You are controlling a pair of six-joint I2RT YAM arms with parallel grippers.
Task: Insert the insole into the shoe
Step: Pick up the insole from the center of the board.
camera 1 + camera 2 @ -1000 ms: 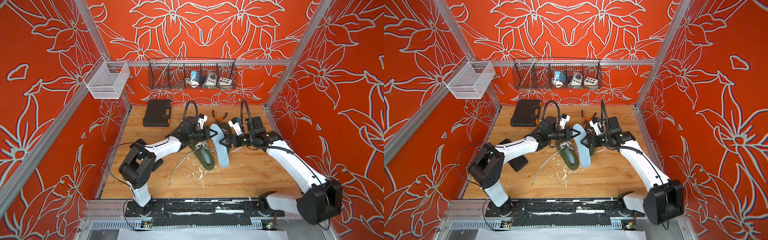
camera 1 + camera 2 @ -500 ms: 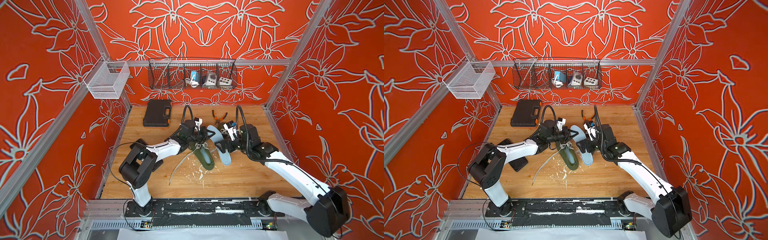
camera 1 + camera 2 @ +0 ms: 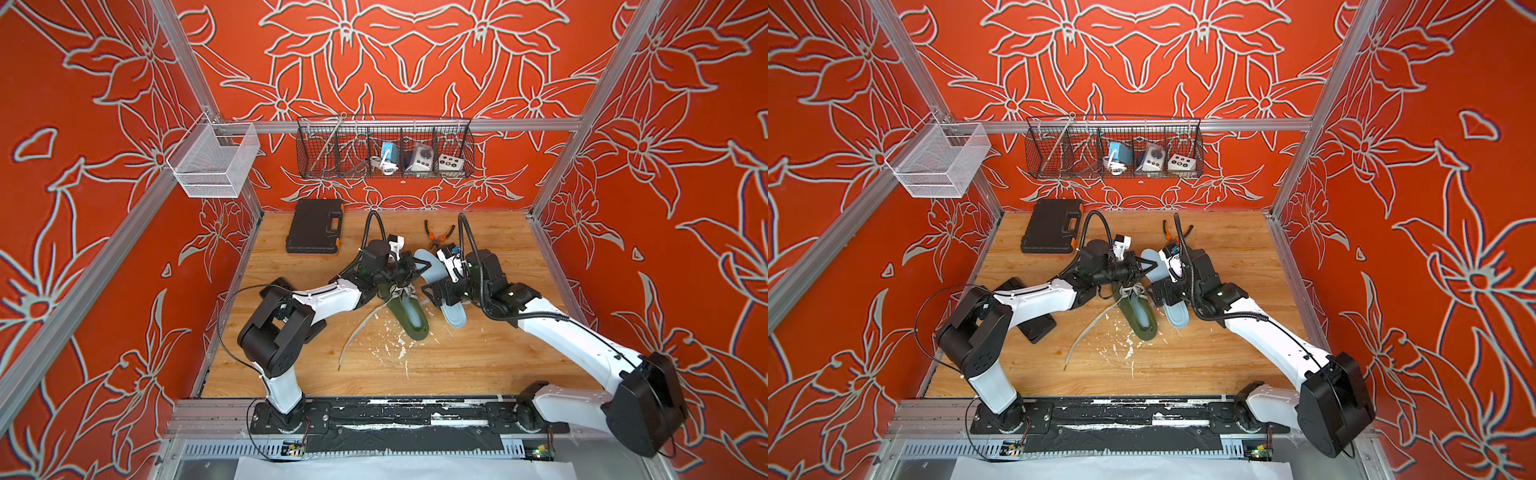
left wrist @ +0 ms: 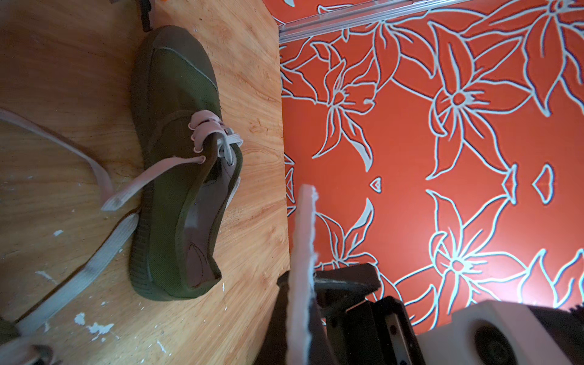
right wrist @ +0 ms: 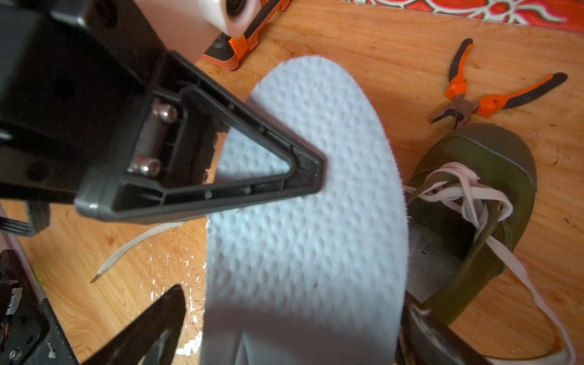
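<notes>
Orange floral walls (image 3: 395,62) box in a wood table (image 3: 457,365) flecked with white chips (image 3: 395,345). The left gripper (image 3: 417,266) pinches the insole (image 3: 455,318) tight by its edge, just beside the shoe (image 3: 409,316). The right gripper (image 3: 438,296) gapes wide astride it.

The right gripper (image 3: 441,296) is brought across towards the shoe (image 3: 411,320) from a place off to the outer side of the insole (image 3: 454,318); its spread fingers (image 5: 151,325) are now set on either side of the insole's near half; the right arm's wrist is drawn closer to the left arm; its white forearm is laid lower and flatter over the table (image 3: 478,365).
</notes>
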